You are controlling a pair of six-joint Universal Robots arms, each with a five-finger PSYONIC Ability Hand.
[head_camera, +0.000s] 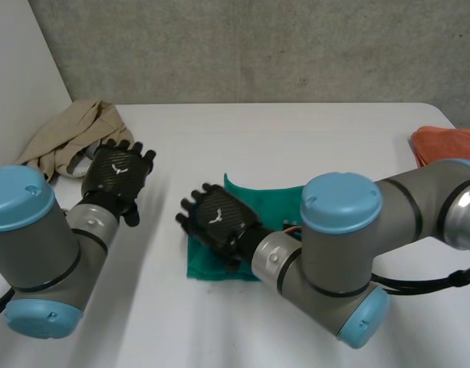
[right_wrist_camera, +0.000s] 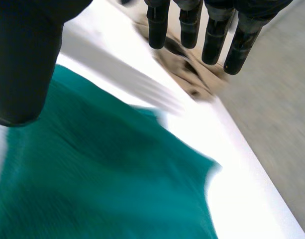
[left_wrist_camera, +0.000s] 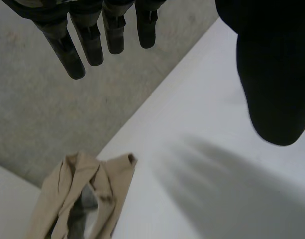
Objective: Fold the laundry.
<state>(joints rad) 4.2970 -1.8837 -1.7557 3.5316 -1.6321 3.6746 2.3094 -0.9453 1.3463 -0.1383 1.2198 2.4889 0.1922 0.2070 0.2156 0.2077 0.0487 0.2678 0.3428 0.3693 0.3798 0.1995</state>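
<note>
A green cloth (head_camera: 250, 201) lies folded on the white table (head_camera: 311, 142) at its middle. My right hand (head_camera: 217, 220) hovers over the cloth's left part, fingers straight and holding nothing. In the right wrist view the green cloth (right_wrist_camera: 102, 184) spreads under the palm, with the fingers (right_wrist_camera: 212, 40) held above it. My left hand (head_camera: 119, 172) floats open above the table's left side, close to a crumpled beige garment (head_camera: 70, 136). Past the left hand's fingers (left_wrist_camera: 92, 45), that beige garment (left_wrist_camera: 80, 199) sits near the table's far edge.
An orange cloth (head_camera: 448, 144) rests at the table's right edge. A grey wall runs behind the table. Bare table lies between the beige garment and the green cloth.
</note>
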